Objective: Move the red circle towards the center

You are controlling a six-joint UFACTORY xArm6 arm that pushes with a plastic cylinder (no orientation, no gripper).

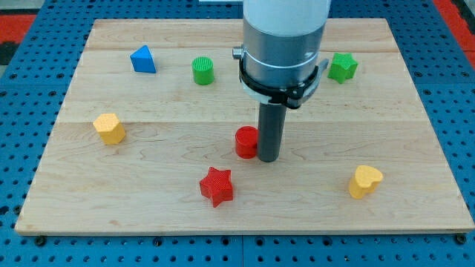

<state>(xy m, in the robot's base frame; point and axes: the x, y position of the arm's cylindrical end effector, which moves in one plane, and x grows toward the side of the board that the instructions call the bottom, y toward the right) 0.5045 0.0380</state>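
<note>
The red circle [246,142] is a short red cylinder near the middle of the wooden board [148,215]. My tip [269,159] is at the lower end of the dark rod, right against the red circle's right side. The arm's grey and white body [284,44] rises above it and hides part of the board behind.
A red star [217,186] lies below-left of the red circle. A green cylinder [202,70] and a blue triangle [143,59] sit at the upper left, a green star [342,67] at the upper right. A yellow hexagon [110,128] is at the left, a yellow heart [365,181] at the lower right.
</note>
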